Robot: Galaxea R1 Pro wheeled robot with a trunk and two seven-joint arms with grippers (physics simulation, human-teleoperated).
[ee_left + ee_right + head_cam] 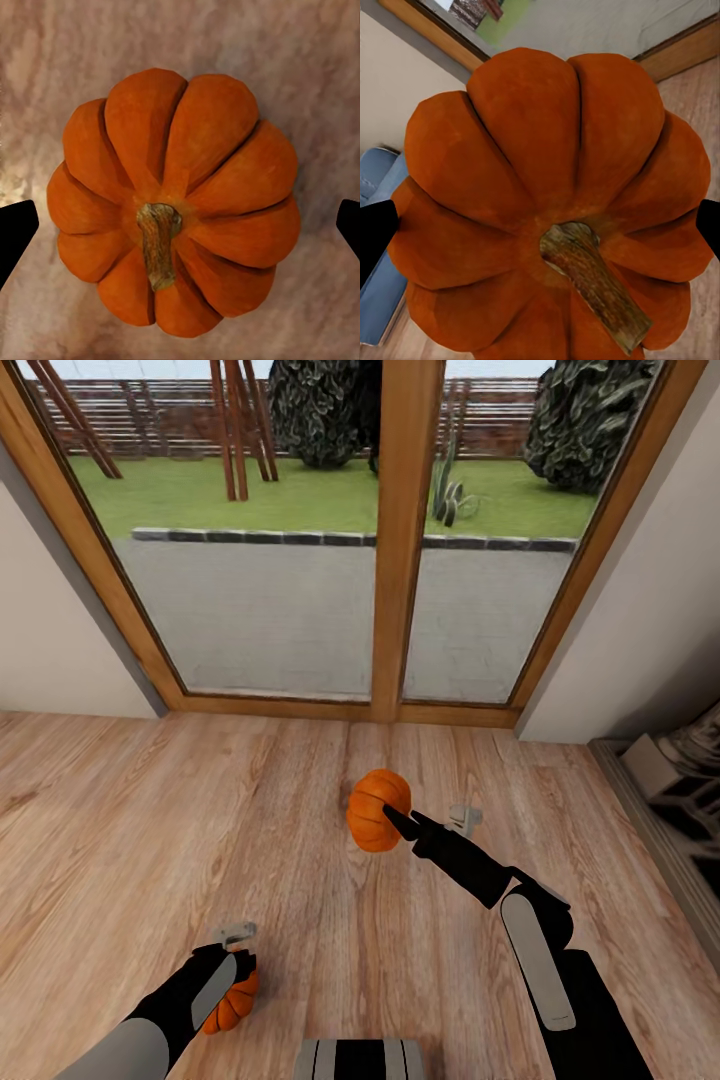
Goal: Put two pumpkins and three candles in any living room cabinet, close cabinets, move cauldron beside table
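Orange pumpkin (378,810) stem faces right pincer (398,822)

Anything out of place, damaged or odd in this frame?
Nothing damaged or spilled. The oddity is placement: the left gripper is around one pumpkin low by the wooden floor, and the right gripper holds the other pumpkin before the glass door. Both look intact.

The wooden floor (180,830) fills the lower half of the frame. At the lower left, a small orange pumpkin (232,1003) sits low over the boards; whether it touches them is unclear.
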